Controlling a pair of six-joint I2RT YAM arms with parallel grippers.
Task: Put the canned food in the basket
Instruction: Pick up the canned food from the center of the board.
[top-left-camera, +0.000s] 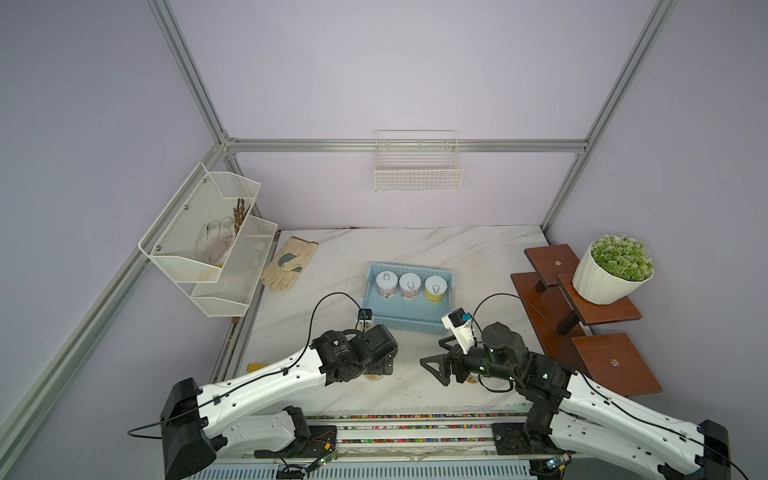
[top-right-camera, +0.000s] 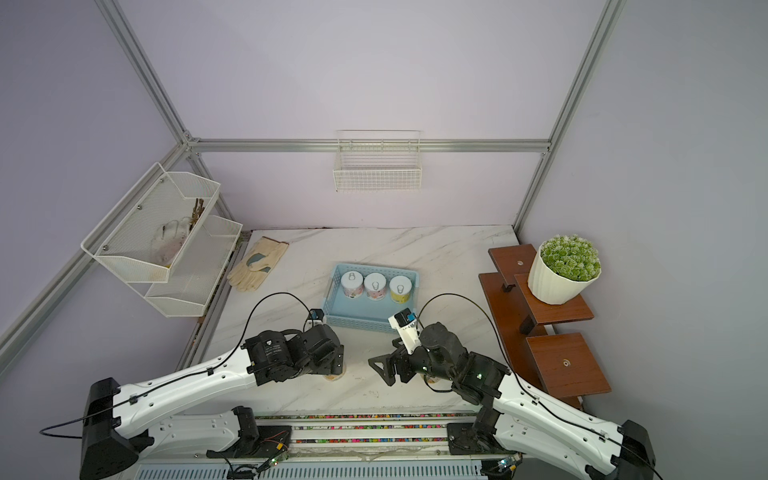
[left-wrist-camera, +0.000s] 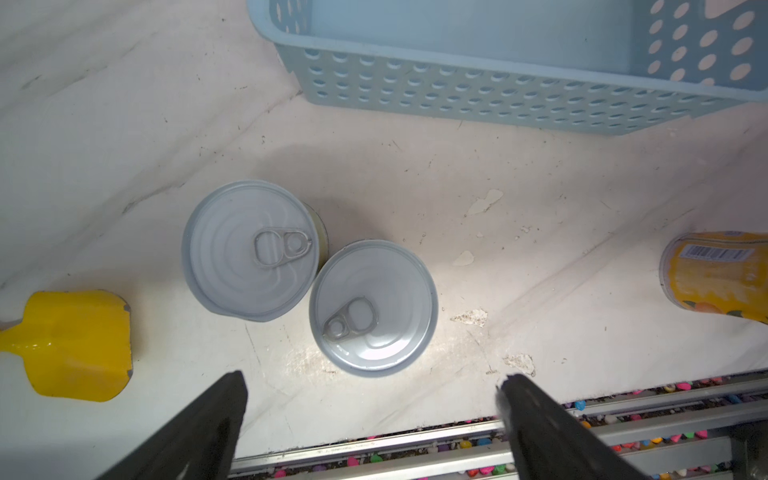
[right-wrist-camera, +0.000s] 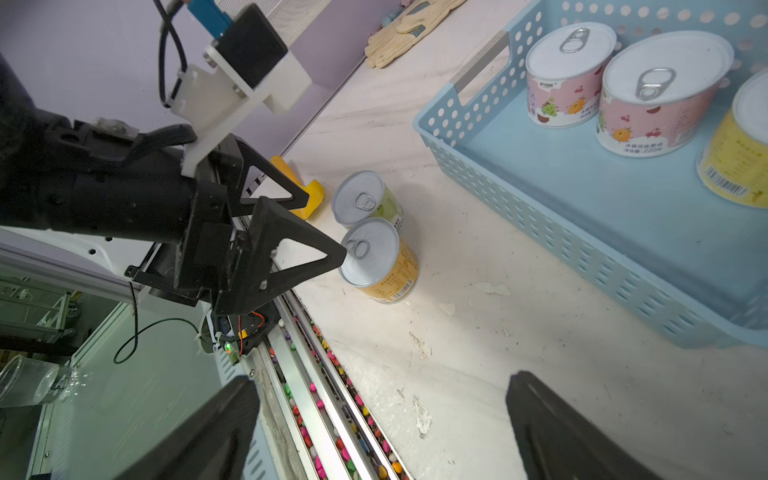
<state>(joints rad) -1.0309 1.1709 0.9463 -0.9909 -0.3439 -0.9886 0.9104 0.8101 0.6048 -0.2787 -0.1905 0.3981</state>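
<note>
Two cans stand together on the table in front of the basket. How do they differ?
Label: the green can has a green label. The orange can has an orange-yellow one with a barcode.
Place: the orange can stands nearer the front edge of the table, the green can nearer the yellow scoop.
Shared: both are upright with pull-ring tops, look alike in size, and are outside the basket.

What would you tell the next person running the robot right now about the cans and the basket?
Left gripper: jaws open, empty, over the green-labelled tin and the orange-labelled tin, side by side on the marble table.
Right gripper: jaws open, empty.
Done: three tins stand in the blue basket.
Left to do: those two, plus a yellow-labelled tin by the right arm.
</note>
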